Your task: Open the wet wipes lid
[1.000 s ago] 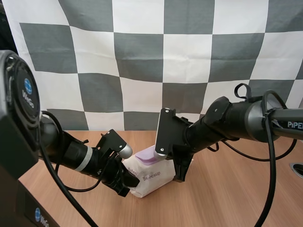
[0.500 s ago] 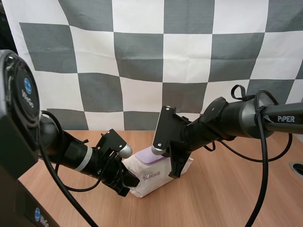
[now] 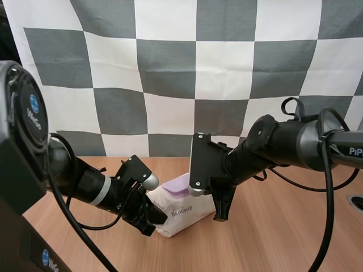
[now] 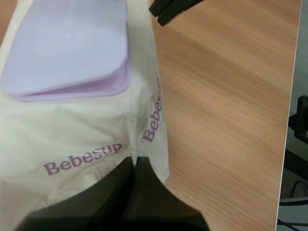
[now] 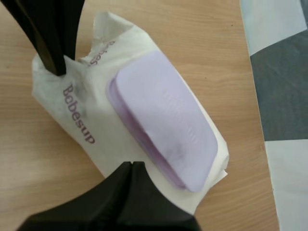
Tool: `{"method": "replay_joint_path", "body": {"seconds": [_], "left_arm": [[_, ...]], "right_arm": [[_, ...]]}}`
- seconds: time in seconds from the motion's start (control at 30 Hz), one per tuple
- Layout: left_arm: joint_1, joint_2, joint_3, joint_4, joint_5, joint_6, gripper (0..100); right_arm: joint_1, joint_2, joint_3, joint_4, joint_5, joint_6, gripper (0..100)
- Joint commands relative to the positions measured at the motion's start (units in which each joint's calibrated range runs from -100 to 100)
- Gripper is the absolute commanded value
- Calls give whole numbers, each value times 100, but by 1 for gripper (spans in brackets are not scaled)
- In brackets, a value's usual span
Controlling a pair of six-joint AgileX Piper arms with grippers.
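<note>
A: where's the pack of wet wipes (image 3: 182,215)?
B: lower centre of the high view, flat on the table (image 3: 272,238); lilac lid (image 5: 168,125) slightly ajar along one side
A: jaws?
B: left jaws pressed together, one dark wedge; fingertips (image 4: 144,175) against the pack's end by the Bebesup print; right jaws pressed together too; fingertips (image 5: 122,175) at the wrapper edge just beside the lid
A: obstructions?
B: high view: right arm (image 3: 272,147) hangs over the pack's right half, hides part of the lid; left arm (image 3: 85,181) covers the left end; dark ring (image 3: 356,202) in the table at far right, well apart
</note>
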Motion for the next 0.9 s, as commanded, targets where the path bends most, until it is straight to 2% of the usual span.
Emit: {"method": "replay_joint_path", "body": {"seconds": [0.0,0.7,0.87], "left_arm": [[-2,2,2,-8,24,5,0],[-2,2,2,-18,24,5,0],[-2,2,2,-21,24,15,0]], "right_arm": [[3,67,-3,529,0,-136,0],[3,337,9,545,-17,-137,0],[3,362,9,569,-421,-137,0]]}}
